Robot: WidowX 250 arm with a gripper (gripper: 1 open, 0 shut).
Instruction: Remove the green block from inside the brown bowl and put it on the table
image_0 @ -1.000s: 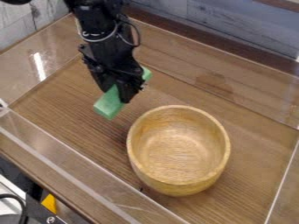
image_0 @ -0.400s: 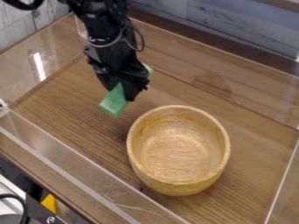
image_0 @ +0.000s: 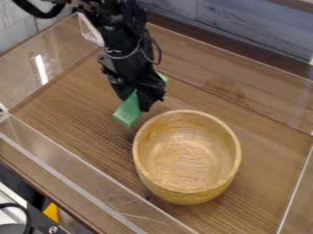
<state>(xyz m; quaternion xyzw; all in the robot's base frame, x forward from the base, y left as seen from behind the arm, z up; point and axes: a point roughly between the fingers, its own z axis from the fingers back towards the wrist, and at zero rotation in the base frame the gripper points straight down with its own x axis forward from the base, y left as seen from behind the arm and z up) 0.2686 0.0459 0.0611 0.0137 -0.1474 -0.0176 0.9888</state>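
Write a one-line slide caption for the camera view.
Gripper shut on the green block, holding it just above the table beside the empty brown bowl.

My claw (image_0: pixel 137 97) is clamped on the green block (image_0: pixel 127 111), pointing steeply down. Block hangs tilted just left of the brown bowl (image_0: pixel 186 155), outside its rim. Bowl sits upright on the table (image_0: pixel 73 137).

Hidden and cut-off parts around the arm

The pincer (image_0: pixel 138 95) covers the middle of the green block (image_0: pixel 127 113), so its fingertips' contact cannot be made out; the arm runs off the top edge, and the counter (image_0: pixel 73 128) is cropped at the picture's left and bottom edges behind glare on the acrylic wall.
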